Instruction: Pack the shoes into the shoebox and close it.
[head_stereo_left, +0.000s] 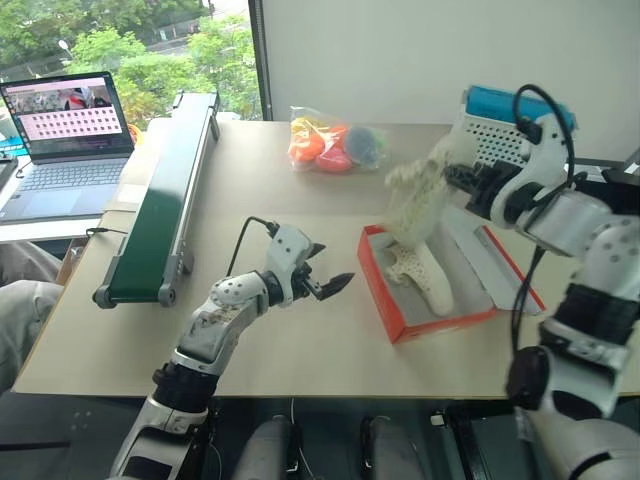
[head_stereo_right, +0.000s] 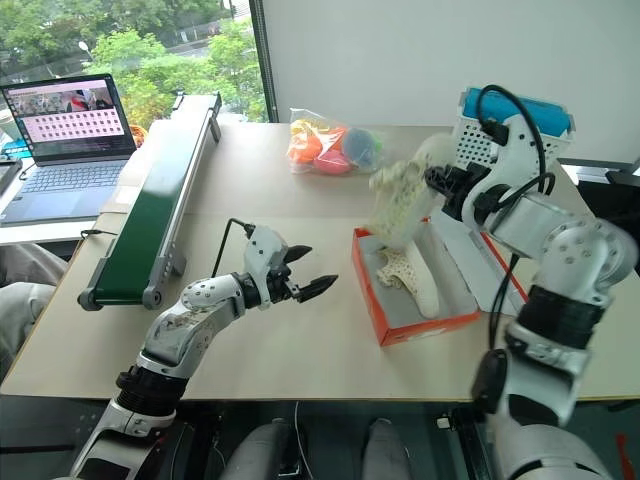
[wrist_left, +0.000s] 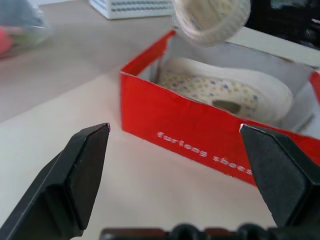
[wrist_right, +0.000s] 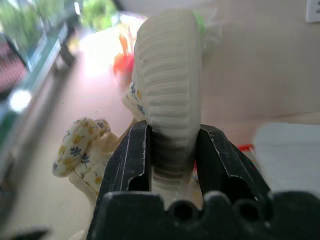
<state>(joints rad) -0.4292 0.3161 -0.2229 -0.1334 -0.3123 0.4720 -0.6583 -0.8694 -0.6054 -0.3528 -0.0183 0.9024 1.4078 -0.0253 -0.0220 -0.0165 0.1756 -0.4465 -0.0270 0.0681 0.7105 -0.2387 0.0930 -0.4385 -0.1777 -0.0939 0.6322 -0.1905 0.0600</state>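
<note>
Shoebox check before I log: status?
Left gripper open, empty. Right gripper shut on second shoe above shoebox. First shoe inside.

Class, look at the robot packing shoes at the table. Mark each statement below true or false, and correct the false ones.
1. One shoe already lies inside the shoebox. True.
2. The right gripper is empty. False: it is shut on the second shoe, held above the box.
3. The left gripper is open and holds nothing. True.
4. The shoebox is closed. False: its lid lies open.
5. A laptop sits inside the white basket. False: it stands at the table's far left.
</note>
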